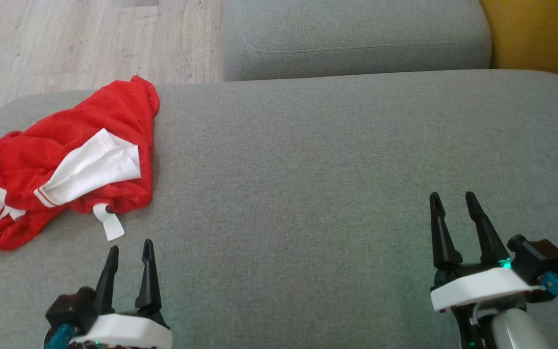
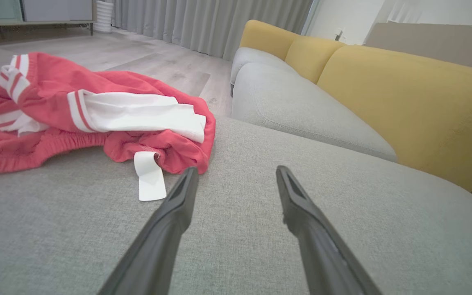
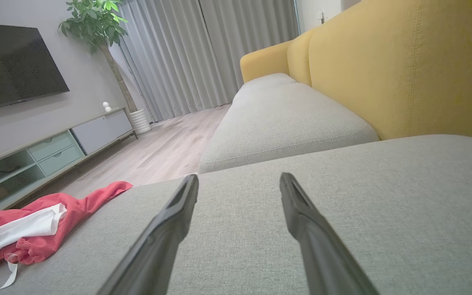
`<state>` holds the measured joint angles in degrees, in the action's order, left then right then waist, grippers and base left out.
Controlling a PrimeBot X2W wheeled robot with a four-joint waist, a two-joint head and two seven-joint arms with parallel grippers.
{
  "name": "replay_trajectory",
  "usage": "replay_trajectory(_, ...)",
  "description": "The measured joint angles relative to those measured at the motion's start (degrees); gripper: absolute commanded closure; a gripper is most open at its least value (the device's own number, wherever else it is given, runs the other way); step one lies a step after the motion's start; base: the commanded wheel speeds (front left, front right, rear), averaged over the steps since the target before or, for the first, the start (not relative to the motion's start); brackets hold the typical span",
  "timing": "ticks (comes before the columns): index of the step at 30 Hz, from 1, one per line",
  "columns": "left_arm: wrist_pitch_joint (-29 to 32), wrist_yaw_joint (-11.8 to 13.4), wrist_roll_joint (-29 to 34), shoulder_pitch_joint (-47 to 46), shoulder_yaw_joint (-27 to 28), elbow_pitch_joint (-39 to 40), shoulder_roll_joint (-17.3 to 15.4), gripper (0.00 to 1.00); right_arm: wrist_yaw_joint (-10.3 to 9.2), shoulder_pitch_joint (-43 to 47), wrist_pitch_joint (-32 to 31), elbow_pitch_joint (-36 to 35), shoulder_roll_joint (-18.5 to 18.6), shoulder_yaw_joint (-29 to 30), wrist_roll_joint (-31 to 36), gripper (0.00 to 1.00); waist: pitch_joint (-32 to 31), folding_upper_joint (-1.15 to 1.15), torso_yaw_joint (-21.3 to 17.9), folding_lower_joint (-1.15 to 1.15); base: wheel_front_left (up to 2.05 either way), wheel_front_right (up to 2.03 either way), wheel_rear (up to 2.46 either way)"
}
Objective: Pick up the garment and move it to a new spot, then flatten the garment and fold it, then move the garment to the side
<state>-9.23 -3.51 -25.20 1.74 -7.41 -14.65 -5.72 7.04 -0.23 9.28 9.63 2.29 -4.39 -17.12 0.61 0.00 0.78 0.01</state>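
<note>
Crumpled red sports shorts (image 1: 27, 160) lay at the frame's left on the grey sofa cushion (image 1: 308, 169). Light and limp, they seemed best pinched at the waistband (image 2: 47, 149). The left gripper (image 1: 130, 247) and right gripper (image 1: 452, 196) stood spread, empty.

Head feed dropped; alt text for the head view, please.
A crumpled red-and-white garment lies at the left edge of a grey sofa cushion. The left gripper and right gripper are open and empty at the bottom.

A home living room is shown: a sofa (image 3: 285, 119) with grey seats and yellow backrests, a wall-mounted television (image 3: 10, 61) above a low cabinet (image 3: 55, 147), a potted plant (image 3: 96, 24), long grey curtains (image 3: 203, 53) and a pale wood floor (image 3: 166, 151).
</note>
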Motion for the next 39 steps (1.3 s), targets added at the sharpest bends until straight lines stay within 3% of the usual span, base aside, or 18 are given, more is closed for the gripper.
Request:
replay_trajectory(29,-5.0,0.8,19.0,1.1,-1.6,-2.3,-1.6,0.00,0.00,2.1,5.0,0.4,0.0,0.2,14.1,0.00,0.0,0.00,0.0,0.00,0.00,0.00,0.00)
replay_trajectory(39,-5.1,0.8,18.0,1.1,0.2,-2.9,-1.2,0.00,0.00,2.1,5.0,2.1,0.0,0.9,13.0,0.00,0.1,0.00,0.0,0.00,0.00,0.00,0.00)
